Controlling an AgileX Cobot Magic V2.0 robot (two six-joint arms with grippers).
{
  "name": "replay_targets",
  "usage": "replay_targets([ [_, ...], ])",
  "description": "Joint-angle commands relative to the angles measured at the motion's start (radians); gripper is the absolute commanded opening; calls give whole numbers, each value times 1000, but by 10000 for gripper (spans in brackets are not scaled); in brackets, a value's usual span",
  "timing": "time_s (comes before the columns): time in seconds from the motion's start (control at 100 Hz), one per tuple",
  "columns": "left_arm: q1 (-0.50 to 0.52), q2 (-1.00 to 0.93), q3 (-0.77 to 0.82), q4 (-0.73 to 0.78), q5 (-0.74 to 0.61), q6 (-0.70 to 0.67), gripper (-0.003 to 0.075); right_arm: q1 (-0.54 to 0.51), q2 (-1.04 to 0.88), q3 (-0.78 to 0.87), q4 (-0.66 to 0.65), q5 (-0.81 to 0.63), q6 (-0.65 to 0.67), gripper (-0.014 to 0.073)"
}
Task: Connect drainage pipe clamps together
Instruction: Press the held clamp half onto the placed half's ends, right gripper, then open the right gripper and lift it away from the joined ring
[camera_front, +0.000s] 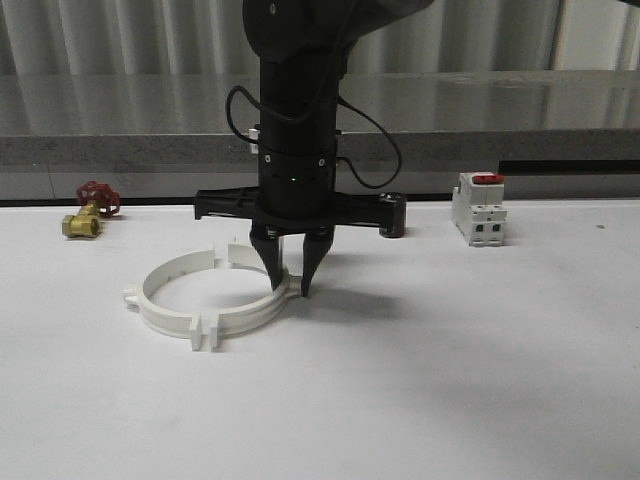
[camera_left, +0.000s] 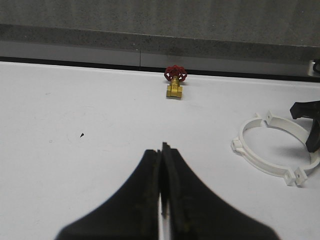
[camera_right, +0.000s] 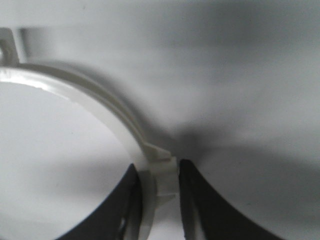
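Note:
The two white drainage pipe clamps lie on the white table as one ring, a left half (camera_front: 150, 305) and a right half (camera_front: 255, 312). Their front tabs (camera_front: 205, 335) sit close together. The back tabs (camera_front: 222, 250) show a small gap. My right gripper (camera_front: 291, 283) points straight down over the ring's right side, shut on the right half at a small lug (camera_right: 162, 170), one finger inside the ring and one outside. In the left wrist view the ring (camera_left: 260, 162) lies well away from my left gripper (camera_left: 162, 150), which is shut on nothing above bare table.
A brass valve with a red handwheel (camera_front: 88, 212) lies at the back left. A white switch with a red top (camera_front: 478, 208) stands at the back right. A small black cylinder (camera_front: 392, 215) stands behind the right arm. A grey ledge (camera_front: 560, 148) runs behind the table.

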Motion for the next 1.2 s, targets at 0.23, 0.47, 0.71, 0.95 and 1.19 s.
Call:
replay_targets([
  [0.23, 2, 10, -26, 0, -83, -5, -21, 9, -64, -32, -1, -35, 0, -13],
  [0.47, 2, 10, -26, 0, -83, -5, -21, 12, -61, -32, 6, -50, 0, 69],
  [0.71, 2, 10, -26, 0, -83, -5, -21, 12, -61, -32, 6, -49, -1, 347],
  [0.95, 2, 10, -26, 0, -83, -5, -21, 12, -109, -30, 5, -38, -81, 351],
  [1.19, 2, 10, -26, 0, -83, -5, -21, -3, -206, -29, 5, 41, -477, 335],
])
